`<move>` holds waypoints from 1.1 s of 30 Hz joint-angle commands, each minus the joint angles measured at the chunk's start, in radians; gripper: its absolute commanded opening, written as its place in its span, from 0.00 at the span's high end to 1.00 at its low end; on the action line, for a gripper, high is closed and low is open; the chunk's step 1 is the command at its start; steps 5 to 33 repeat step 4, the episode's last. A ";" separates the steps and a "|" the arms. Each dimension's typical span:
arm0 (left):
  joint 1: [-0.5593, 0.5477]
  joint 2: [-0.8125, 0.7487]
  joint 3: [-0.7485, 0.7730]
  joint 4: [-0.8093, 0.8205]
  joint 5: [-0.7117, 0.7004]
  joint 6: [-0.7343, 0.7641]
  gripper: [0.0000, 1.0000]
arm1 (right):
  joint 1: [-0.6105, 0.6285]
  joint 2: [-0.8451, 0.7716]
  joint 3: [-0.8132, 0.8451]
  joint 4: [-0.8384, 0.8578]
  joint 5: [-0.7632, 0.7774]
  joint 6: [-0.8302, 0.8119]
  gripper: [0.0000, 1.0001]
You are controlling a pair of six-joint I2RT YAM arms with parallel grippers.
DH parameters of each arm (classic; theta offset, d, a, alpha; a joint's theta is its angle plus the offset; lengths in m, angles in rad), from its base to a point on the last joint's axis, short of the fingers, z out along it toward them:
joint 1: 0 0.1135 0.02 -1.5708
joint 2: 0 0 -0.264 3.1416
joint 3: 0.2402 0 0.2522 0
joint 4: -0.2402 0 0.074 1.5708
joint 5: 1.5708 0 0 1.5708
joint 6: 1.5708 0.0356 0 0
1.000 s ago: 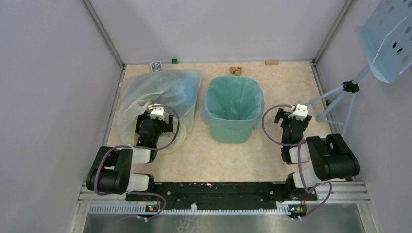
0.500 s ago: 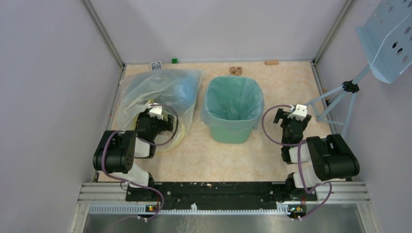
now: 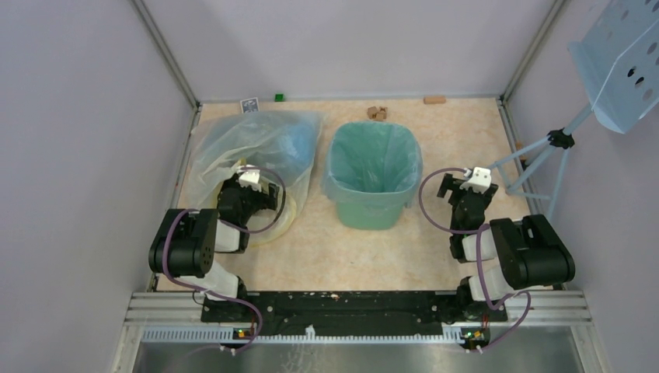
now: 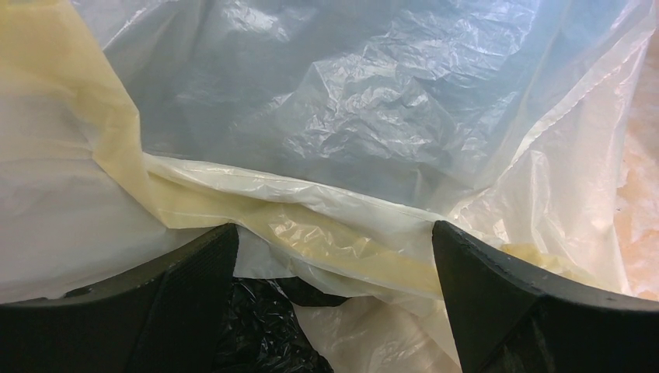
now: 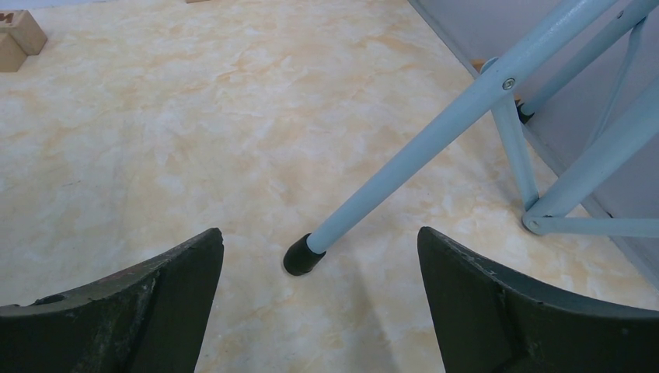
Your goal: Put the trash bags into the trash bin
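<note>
The left arm [image 3: 186, 249] has folded forward, left gripper [image 4: 334, 233] wide over the yellow-tinted clear plastic bag [image 3: 233, 144]; right gripper [image 5: 319, 233] stays wide.

Large clear yellow-tinted bag [image 3: 221, 155] lying at left of marbled tabletop [image 3: 373, 252], playing card [image 3: 249, 105] and green cube [image 3: 278, 97] at back edge, small wooden blocks [image 3: 378, 113] near back, pale-blue tripod [image 3: 561, 140] at right carrying perforated tray [image 3: 622, 66].
</note>
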 commanded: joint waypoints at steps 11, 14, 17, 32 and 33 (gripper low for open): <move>0.003 -0.019 0.022 0.043 0.022 0.010 0.01 | -0.008 0.000 0.024 0.033 -0.012 0.015 0.06; 0.003 -0.019 0.022 0.043 0.022 0.010 0.01 | -0.008 0.000 0.024 0.033 -0.012 0.015 0.06; 0.003 -0.019 0.022 0.043 0.022 0.010 0.01 | -0.008 0.000 0.024 0.033 -0.012 0.015 0.06; 0.003 -0.019 0.022 0.043 0.022 0.010 0.01 | -0.008 0.000 0.024 0.033 -0.012 0.015 0.06; 0.003 -0.019 0.022 0.043 0.022 0.010 0.01 | -0.008 0.000 0.024 0.033 -0.012 0.015 0.06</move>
